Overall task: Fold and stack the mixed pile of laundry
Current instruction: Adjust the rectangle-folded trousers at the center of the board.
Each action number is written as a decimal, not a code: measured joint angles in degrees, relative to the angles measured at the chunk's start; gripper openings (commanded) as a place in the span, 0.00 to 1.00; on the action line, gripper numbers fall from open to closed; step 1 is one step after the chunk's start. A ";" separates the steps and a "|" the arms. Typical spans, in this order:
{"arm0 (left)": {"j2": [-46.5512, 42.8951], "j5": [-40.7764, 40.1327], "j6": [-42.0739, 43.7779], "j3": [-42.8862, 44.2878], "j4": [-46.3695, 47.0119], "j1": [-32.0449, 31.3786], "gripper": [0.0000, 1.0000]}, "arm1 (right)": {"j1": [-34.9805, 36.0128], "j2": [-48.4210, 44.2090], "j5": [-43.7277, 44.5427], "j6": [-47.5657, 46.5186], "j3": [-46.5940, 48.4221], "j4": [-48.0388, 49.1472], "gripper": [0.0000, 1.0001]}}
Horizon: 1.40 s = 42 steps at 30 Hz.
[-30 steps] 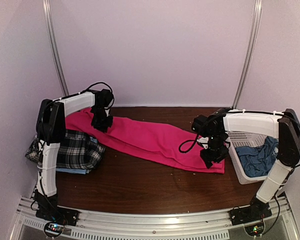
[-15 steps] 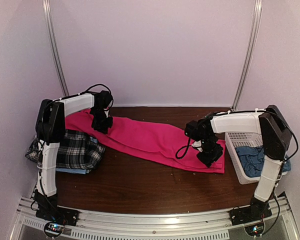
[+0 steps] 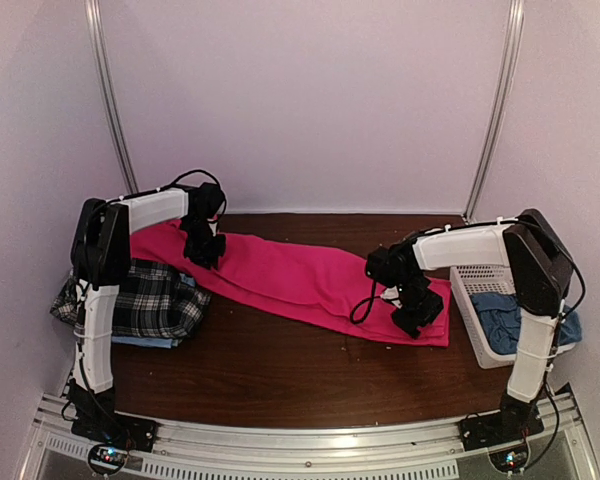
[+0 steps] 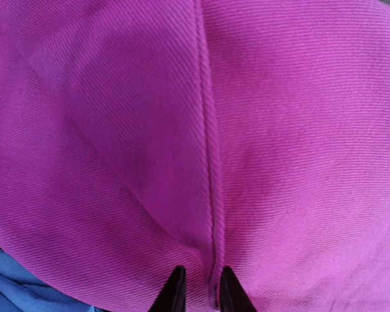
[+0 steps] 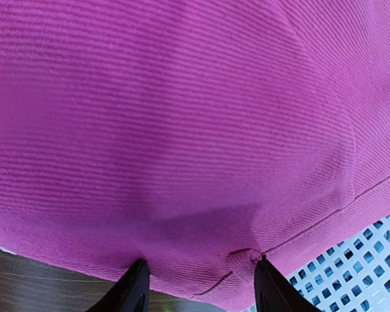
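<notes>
The hot-pink trousers [image 3: 300,275] lie spread in a long band across the table, from back left to the right. My left gripper [image 3: 205,250] sits on their left end; in the left wrist view it [image 4: 198,289] is slightly open, astride a raised seam of the trousers [image 4: 279,130]. My right gripper [image 3: 420,315] rests on the right end. In the right wrist view it [image 5: 198,283] stands open, fingertips [image 5: 136,279] pressed onto the trousers [image 5: 182,130] near their hem. The plaid shirt [image 3: 150,300] lies folded at left on a light blue shirt [image 3: 145,342].
A white lattice basket [image 3: 480,275] stands at the right edge with a duller blue cloth [image 3: 500,320] in it; its lattice [image 5: 370,253] lies just beside the trouser hem. Dark wooden table [image 3: 280,380] shows in front of the trousers. Blue fabric [image 4: 13,286] shows beside the left gripper.
The right arm has swung left, carrying its gripper a little inward along the trousers' right end. The left gripper has stayed in place on the left end.
</notes>
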 measured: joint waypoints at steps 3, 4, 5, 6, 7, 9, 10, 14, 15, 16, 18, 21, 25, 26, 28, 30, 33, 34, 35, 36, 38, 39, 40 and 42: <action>0.00 0.17 -0.09 0.00 0.13 0.04 0.20 | 0.33 -0.02 0.15 -0.22 0.00 0.00 0.59; 0.00 0.20 -0.09 0.00 0.13 0.04 0.20 | 0.50 -0.04 0.15 -0.24 0.00 0.00 0.59; 0.00 0.20 -0.09 0.00 0.15 0.07 0.20 | 0.76 -0.09 0.15 -0.28 0.00 0.00 0.58; 0.00 0.20 -0.09 0.00 0.15 0.11 0.20 | 1.05 -0.13 0.15 -0.35 0.00 0.00 0.58; 0.00 0.22 -0.09 0.00 0.17 0.15 0.20 | 1.40 -0.17 0.11 -0.42 0.00 0.00 0.57; -0.04 0.22 -0.09 0.00 0.17 0.22 0.21 | 2.03 -0.42 -0.11 -0.63 -0.04 0.07 0.56; -0.07 0.22 -0.09 -0.07 0.22 0.26 0.21 | 2.34 -0.68 -0.28 -0.83 -0.09 0.13 0.54; -0.15 0.24 -0.09 -0.33 0.31 0.33 0.21 | 2.99 -1.29 -0.11 -1.62 -0.22 0.26 0.44; -0.15 0.26 -0.09 -0.39 0.31 0.33 0.20 | 3.08 -1.25 0.22 -1.62 -0.33 0.35 0.41; -0.15 0.33 -0.09 -0.48 0.33 0.33 0.20 | 3.08 -1.16 0.68 -1.60 -0.39 0.33 0.38; -0.15 0.37 -0.09 -0.48 0.37 0.33 0.20 | 3.08 -0.87 2.01 -1.55 -0.39 0.37 0.34; -0.15 0.39 -0.09 -0.48 0.42 0.33 0.20 | 3.08 -0.55 3.98 -1.31 -0.46 0.39 0.31; -0.15 0.39 -0.09 -0.48 0.61 0.33 0.20 | 3.08 -0.55 4.96 -1.38 -0.50 0.46 0.43; -0.15 0.39 -0.09 -0.48 0.63 0.33 0.20 | 3.08 -0.55 4.87 -1.53 -0.50 0.44 0.46; -0.15 0.39 -0.09 -0.48 0.70 0.33 0.20 | 3.13 -0.55 4.44 -1.92 -0.50 0.50 0.47; -0.15 0.39 -0.09 -0.48 0.70 0.33 0.20 | 3.32 -0.55 3.93 -2.16 -0.52 0.55 0.46; -0.15 0.46 -0.09 -0.48 0.74 0.33 0.20 | 3.96 -0.37 3.48 -2.89 -0.52 0.63 0.45; -0.15 0.46 -0.09 -0.48 0.74 0.33 0.20 | 4.28 -0.09 3.48 -3.02 -0.52 0.66 0.45; -0.15 0.48 -0.09 -0.48 0.74 0.33 0.20 | 4.52 0.33 3.48 -3.21 -0.57 0.76 0.45; -0.15 0.55 -0.09 -0.48 0.76 0.33 0.20 | 4.72 0.70 3.50 -3.23 -0.66 0.90 0.44; -0.15 0.63 -0.09 -0.48 0.96 0.33 0.20 | 5.07 1.33 3.93 -3.43 -0.87 1.25 0.38; -0.15 0.63 -0.09 -0.48 1.14 0.33 0.20 | 5.20 1.33 4.22 -3.54 -0.98 1.36 0.34; -0.15 0.70 -0.09 -0.48 1.22 0.33 0.20 | 5.31 1.33 4.31 -3.54 -1.11 1.46 0.33; -0.15 0.83 -0.09 -0.48 1.31 0.33 0.19 | 5.42 1.33 4.74 -3.19 -1.33 1.53 0.26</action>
